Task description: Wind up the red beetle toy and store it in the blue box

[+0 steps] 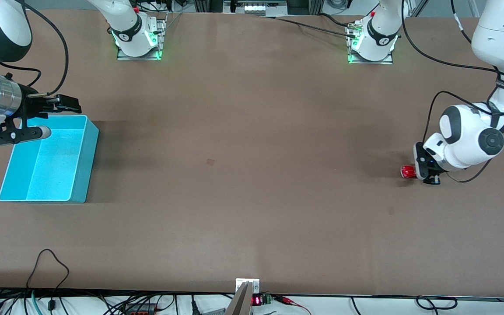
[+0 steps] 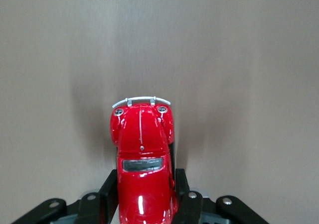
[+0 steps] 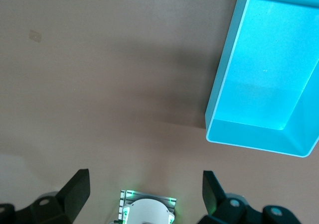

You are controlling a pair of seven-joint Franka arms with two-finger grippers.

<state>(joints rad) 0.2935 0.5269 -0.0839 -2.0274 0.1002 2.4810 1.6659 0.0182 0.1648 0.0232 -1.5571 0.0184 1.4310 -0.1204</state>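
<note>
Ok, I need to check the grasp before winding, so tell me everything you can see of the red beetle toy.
The red beetle toy is a small glossy red car with a rounded body, a silvery bumper, two small round lamps and a dark window. It looks like painted metal or plastic. It sits level at the left arm's end of the table, between the fingers of the left gripper, which are letting it go. Its bumper end sticks out past them.

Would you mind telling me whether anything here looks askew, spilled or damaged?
Nothing stands out. The left gripper is letting go of the intact red beetle toy, and the blue box sits upright and empty under the open right gripper.
</note>
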